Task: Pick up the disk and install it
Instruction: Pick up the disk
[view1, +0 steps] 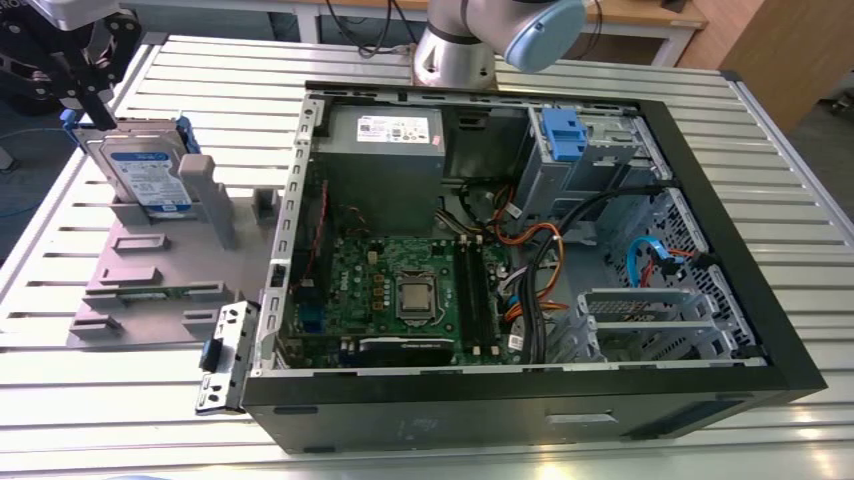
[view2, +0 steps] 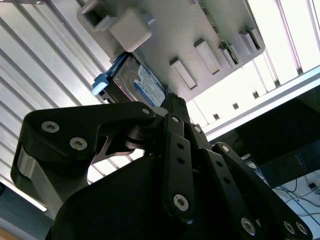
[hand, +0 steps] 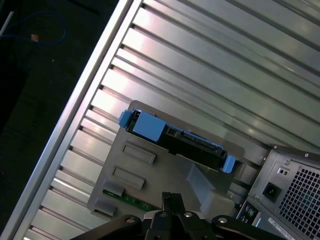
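The disk (view1: 144, 170) stands on edge in a grey holder (view1: 147, 270) on the slatted table, at the exterior view's left. It is silver with a blue-and-white label and blue rails. My gripper (view1: 96, 112) hangs just above and behind the disk's top edge without touching it. Its fingertips meet and hold nothing. In the first wrist view the disk (hand: 195, 145) shows edge-on in the holder (hand: 130, 170), beyond my gripper (hand: 170, 199). In the second wrist view the disk's label (view2: 145, 82) peeks out past the gripper (view2: 172, 100).
An open black computer case (view1: 534, 400) lies on the table at the exterior view's right, with motherboard, cables, a grey power supply (view1: 387, 135) and a drive bay with a blue latch (view1: 563, 135). A loose metal bracket (view1: 224, 355) lies by the case's near corner.
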